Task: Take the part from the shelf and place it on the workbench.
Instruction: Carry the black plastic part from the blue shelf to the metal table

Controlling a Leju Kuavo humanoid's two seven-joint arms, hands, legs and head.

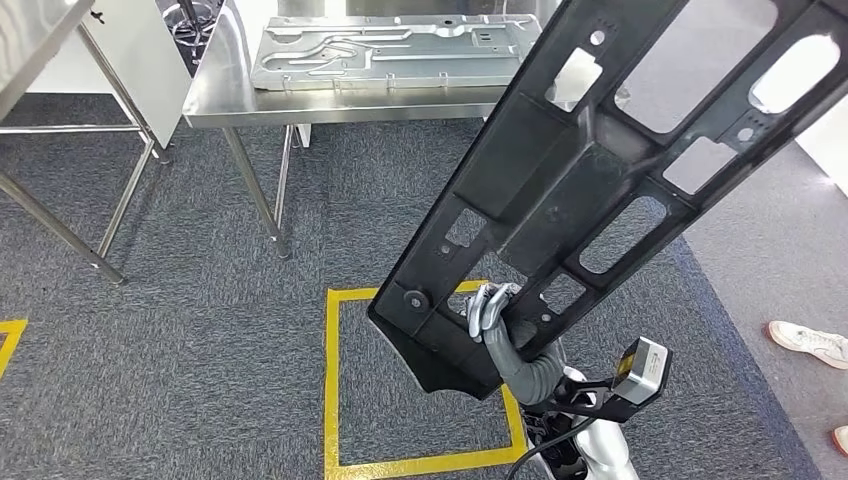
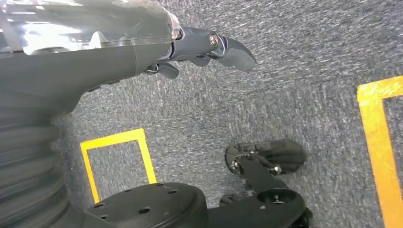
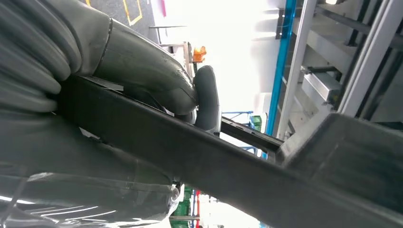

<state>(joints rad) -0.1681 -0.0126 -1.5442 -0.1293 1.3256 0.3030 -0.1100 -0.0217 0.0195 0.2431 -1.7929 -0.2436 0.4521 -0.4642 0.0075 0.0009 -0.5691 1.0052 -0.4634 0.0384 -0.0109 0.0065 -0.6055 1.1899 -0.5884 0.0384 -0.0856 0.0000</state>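
I am reading no text, label, brand or number anywhere in these views. The only markings I am seeing are floor signs: a square outlined in yellow tape (image 1: 330, 390) on the grey carpet (image 1: 200, 330) in the head view, and more yellow outlines on the carpet in the left wrist view, all without lettering.

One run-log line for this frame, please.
stage: carrying | right robot hand: grips black part | left robot hand: hangs, holds nothing | workbench: ahead, metal panel on it
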